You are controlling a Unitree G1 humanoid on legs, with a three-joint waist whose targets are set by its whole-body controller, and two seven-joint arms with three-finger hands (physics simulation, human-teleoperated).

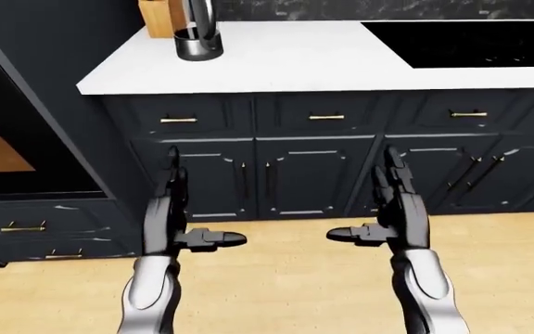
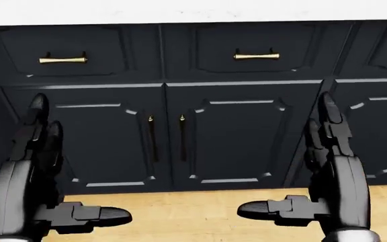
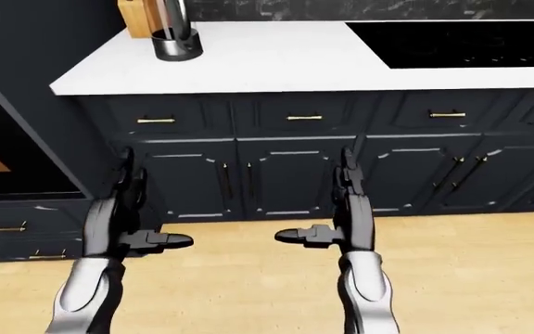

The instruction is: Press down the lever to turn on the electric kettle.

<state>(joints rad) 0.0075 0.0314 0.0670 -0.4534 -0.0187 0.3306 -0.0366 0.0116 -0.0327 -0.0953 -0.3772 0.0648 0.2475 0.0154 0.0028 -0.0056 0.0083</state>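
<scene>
A simulated home kitchen: a white countertop [image 1: 276,59] runs above dark navy cabinets [image 1: 313,177] with brass drawer pulls [image 1: 326,117]. A black cooktop [image 1: 471,43] is set flush into the countertop at its right end, and a kettle base [image 1: 198,42] and wooden block [image 1: 160,17] stand at its left end. Left of the countertop, a tall dark unit holds a built-in oven [image 1: 7,149]. Below the cabinets lies light wood flooring [image 1: 285,292].
</scene>
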